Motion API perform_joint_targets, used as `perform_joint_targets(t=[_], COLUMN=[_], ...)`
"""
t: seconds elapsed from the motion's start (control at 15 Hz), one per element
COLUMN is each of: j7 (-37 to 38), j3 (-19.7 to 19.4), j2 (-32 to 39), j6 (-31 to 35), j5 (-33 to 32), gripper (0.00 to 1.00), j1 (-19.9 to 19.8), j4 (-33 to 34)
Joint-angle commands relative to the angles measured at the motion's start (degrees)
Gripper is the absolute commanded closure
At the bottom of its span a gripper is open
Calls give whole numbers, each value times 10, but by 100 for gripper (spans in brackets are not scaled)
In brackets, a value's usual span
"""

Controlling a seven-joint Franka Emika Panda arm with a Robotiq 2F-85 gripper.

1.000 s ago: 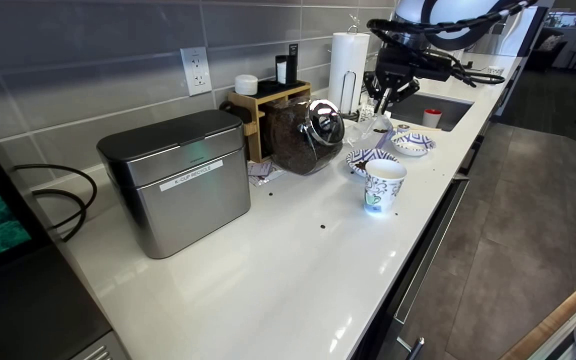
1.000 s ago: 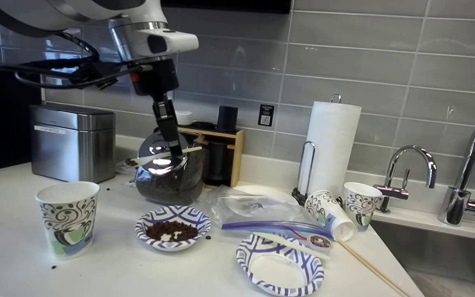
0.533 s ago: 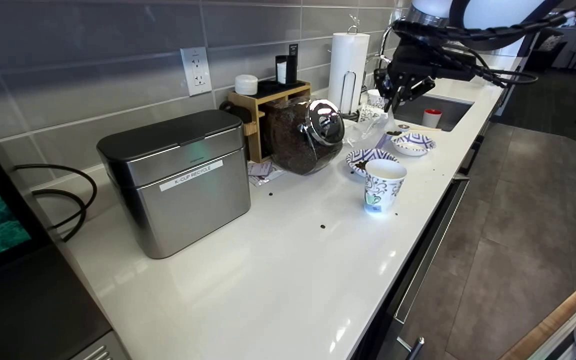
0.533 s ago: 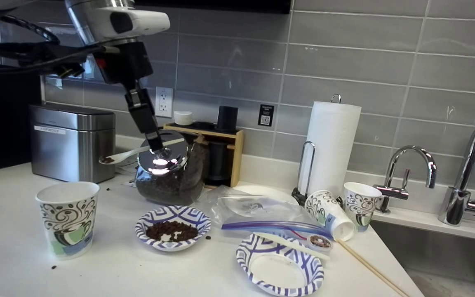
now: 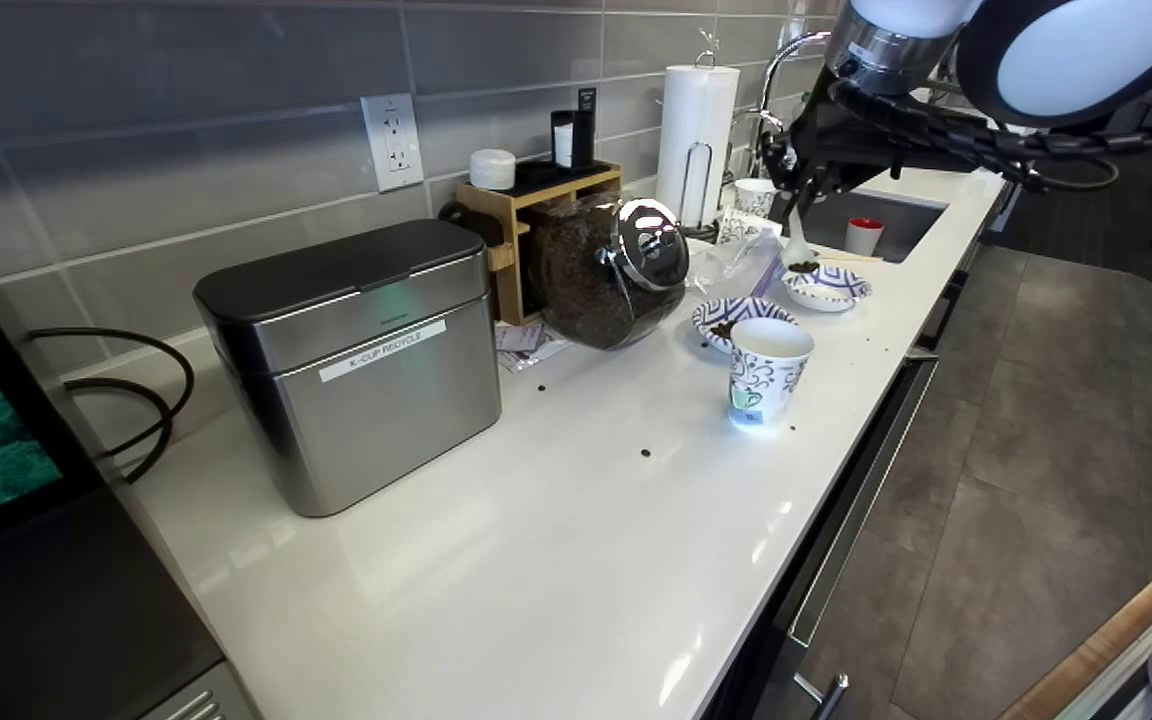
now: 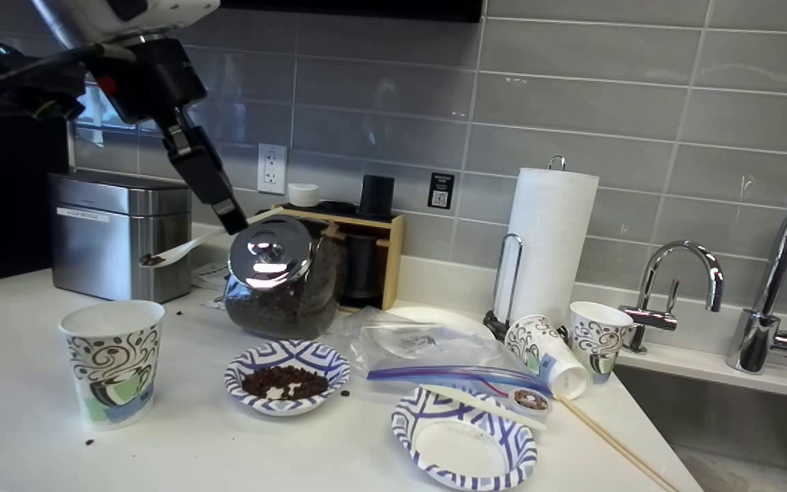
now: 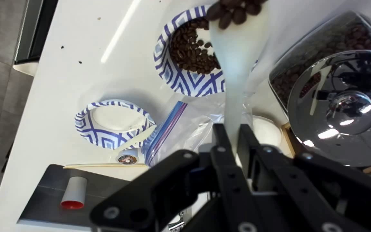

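White spoon: pinched by the handle in the gripper, presumably to leave the scoop end free for its coffee beans. Position: raised above the counter, scoop end left of the jar in an exterior view.

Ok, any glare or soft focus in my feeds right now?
Wrist view: a white glare streak lies on the counter, the lid carries hard highlights and reflections, and the spoon in the gripper looks slightly soft; in an exterior view, a bright glow sits at the near cup's base; in both exterior views, the lid glints too.
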Motion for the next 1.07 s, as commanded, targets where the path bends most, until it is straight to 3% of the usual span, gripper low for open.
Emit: perform_joint_targets(t=[0.0,0.27,1.0], j7=[47,94,201], j3=[35,65,156], j2=[-27,-30,-50], j6=[51,77,61], j5=[-44,-83,-166], gripper=[97,97,97], j1=[-36,-61,-97], j4=[-32,-37,-37])
